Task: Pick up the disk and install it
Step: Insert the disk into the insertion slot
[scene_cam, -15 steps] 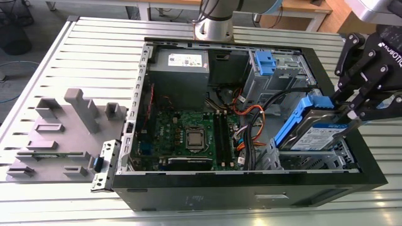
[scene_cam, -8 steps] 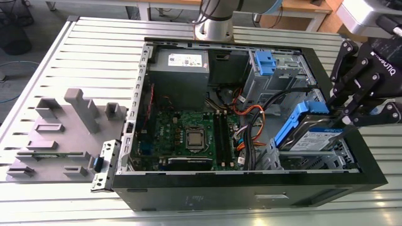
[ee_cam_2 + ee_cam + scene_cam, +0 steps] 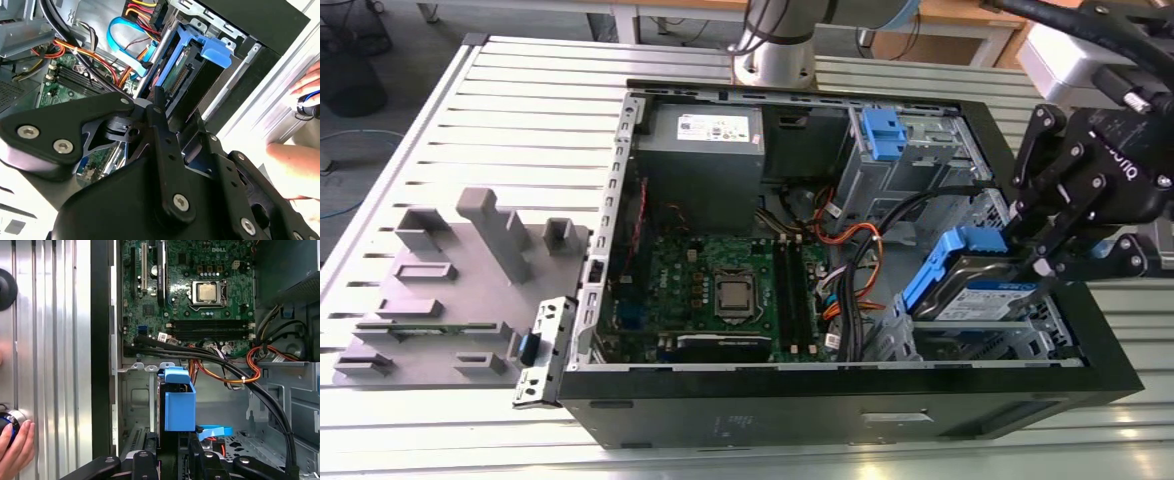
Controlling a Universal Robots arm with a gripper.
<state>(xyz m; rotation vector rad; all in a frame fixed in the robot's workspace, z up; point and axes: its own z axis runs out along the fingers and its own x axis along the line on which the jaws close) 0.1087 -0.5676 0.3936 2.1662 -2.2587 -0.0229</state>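
claw (image 3: pixel 1037 262) tight around the disk (image 3: pixel 987 295), disk aslant at the mouth of the drive cage (image 3: pixel 947 337)

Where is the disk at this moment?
On the exterior view's right, the disk sits in the hand, at the drive cage inside the computer case.

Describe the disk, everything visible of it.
The disk is a flat silver metal hard drive with a white-and-blue label and blue plastic side rails. It sits tilted, one end raised, over the grey drive cage in the corner of the open computer case on the exterior view's right. The gripper grips its raised end. Its connector edge shows in the second wrist view.
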